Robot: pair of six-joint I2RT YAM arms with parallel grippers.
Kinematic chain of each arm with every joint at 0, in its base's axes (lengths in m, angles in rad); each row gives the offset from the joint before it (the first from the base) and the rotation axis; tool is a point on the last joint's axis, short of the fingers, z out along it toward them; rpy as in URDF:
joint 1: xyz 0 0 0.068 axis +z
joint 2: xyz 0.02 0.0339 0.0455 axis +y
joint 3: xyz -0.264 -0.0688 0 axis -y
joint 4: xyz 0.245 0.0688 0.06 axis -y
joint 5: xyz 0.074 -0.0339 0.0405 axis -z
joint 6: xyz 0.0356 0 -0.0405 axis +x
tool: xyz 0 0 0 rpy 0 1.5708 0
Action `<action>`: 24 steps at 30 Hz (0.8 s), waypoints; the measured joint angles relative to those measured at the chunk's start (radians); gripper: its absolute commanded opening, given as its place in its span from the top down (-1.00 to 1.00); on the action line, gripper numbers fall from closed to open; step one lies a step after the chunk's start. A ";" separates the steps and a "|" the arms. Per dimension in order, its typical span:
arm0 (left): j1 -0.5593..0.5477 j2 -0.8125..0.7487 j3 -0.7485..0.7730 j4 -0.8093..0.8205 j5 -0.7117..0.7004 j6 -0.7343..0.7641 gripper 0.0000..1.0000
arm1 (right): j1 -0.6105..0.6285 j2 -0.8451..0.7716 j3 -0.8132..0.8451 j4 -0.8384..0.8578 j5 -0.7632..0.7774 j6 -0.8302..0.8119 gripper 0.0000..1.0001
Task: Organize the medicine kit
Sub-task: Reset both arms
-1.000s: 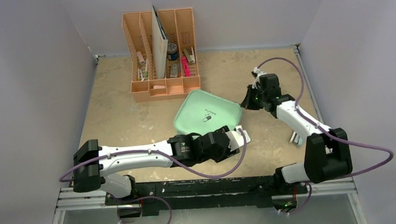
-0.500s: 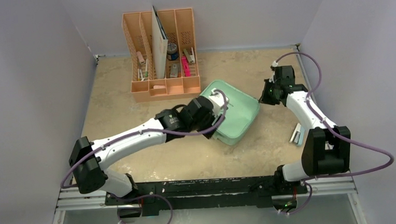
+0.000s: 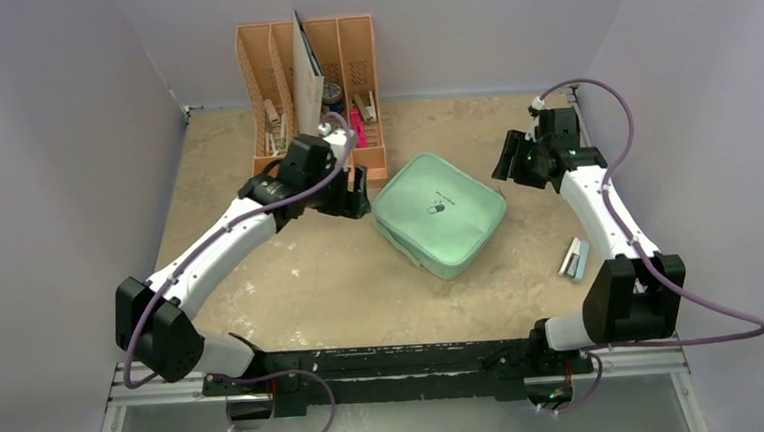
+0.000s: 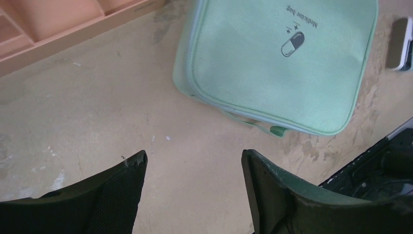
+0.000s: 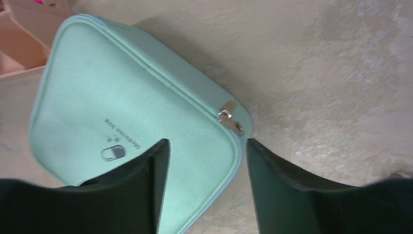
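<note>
The medicine kit (image 3: 439, 213) is a mint-green zip case lying closed and flat mid-table, its pill logo facing up. My left gripper (image 3: 352, 192) hovers just left of the kit, beside the organizer, open with only bare table between its fingers (image 4: 195, 158). In the left wrist view the kit (image 4: 277, 58) lies ahead, with a green pull tab (image 4: 278, 130) at its near edge. My right gripper (image 3: 513, 164) is open to the right of the kit. In the right wrist view it (image 5: 204, 146) hangs over the kit's (image 5: 131, 112) corner near the metal zip pull (image 5: 229, 117), holding nothing.
A peach-orange slotted organizer (image 3: 317, 170) with pens and small items stands at the back left, close to my left gripper. A small grey-and-white object (image 3: 574, 260) lies on the table at the right, beside my right arm. Walls enclose the table.
My left arm swung from the kit's near edge to the back left beside the organizer. The kit shifted right and lies flat. My right gripper opened and drew back to the right.
</note>
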 measured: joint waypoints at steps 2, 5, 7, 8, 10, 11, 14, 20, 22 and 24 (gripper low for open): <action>0.056 -0.019 -0.007 -0.002 0.036 -0.024 -0.44 | 0.001 -0.019 0.004 -0.010 -0.039 0.006 -0.56; 0.142 -0.043 -0.008 -0.004 0.073 -0.055 -0.54 | 0.005 -0.056 0.002 -0.039 -0.090 0.011 -0.67; 0.187 -0.058 -0.008 -0.007 0.085 -0.066 -0.58 | 0.012 -0.097 -0.004 -0.053 -0.123 0.016 -0.96; 0.206 -0.068 -0.008 -0.010 0.088 -0.071 -0.60 | 0.017 -0.114 -0.006 -0.056 -0.134 0.022 -0.97; 0.236 -0.090 -0.008 -0.019 0.087 -0.079 -0.60 | 0.035 -0.161 -0.008 -0.076 -0.161 0.024 -0.98; 0.249 -0.107 -0.008 -0.025 0.082 -0.080 -0.61 | 0.046 -0.183 -0.008 -0.087 -0.175 0.024 -0.98; 0.262 -0.172 -0.008 -0.039 0.064 -0.078 -0.65 | 0.079 -0.241 -0.008 -0.116 -0.217 0.026 -0.98; 0.262 -0.338 -0.008 -0.043 0.044 -0.079 -0.65 | 0.119 -0.408 -0.042 -0.114 -0.309 0.026 -0.98; 0.262 -0.388 -0.014 -0.032 0.045 -0.084 -0.65 | 0.120 -0.465 -0.061 -0.101 -0.311 0.030 -0.98; 0.262 -0.430 -0.037 -0.008 0.053 -0.089 -0.65 | 0.120 -0.505 -0.074 -0.092 -0.305 0.040 -0.98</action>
